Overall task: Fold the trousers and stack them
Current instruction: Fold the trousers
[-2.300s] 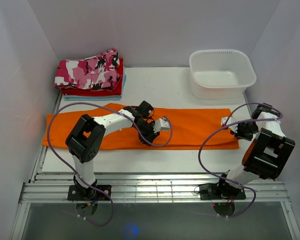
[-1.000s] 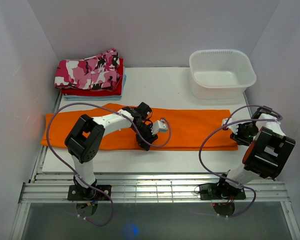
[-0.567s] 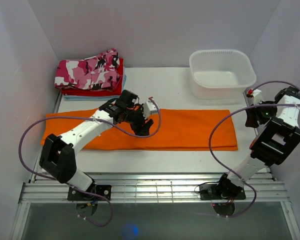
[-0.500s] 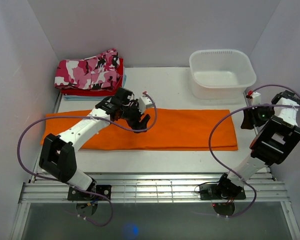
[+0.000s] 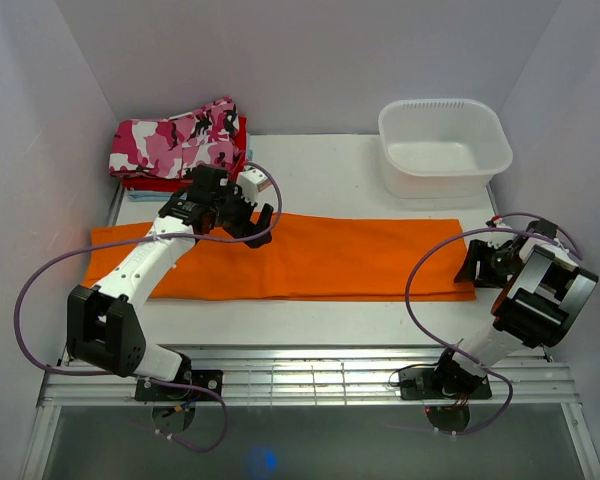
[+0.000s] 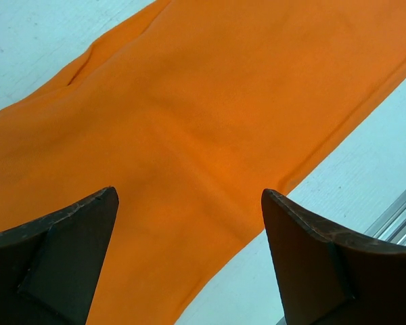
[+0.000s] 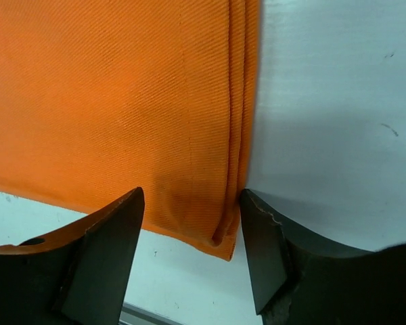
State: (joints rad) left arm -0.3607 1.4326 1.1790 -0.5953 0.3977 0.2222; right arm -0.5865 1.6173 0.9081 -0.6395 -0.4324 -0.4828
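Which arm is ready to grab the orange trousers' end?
Right. The right tool is open, straddling the orange trousers' hem corner; the left tool hovers open above the cloth, far from either end.

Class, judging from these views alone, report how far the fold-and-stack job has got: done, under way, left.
Done: a stack of folded trousers sits far left, camouflage pair on top. Under way: the orange trousers lie flat as a long strip; left gripper open over them, right gripper open astride the right-end hem. Left: folding that strip shorter and stacking it.
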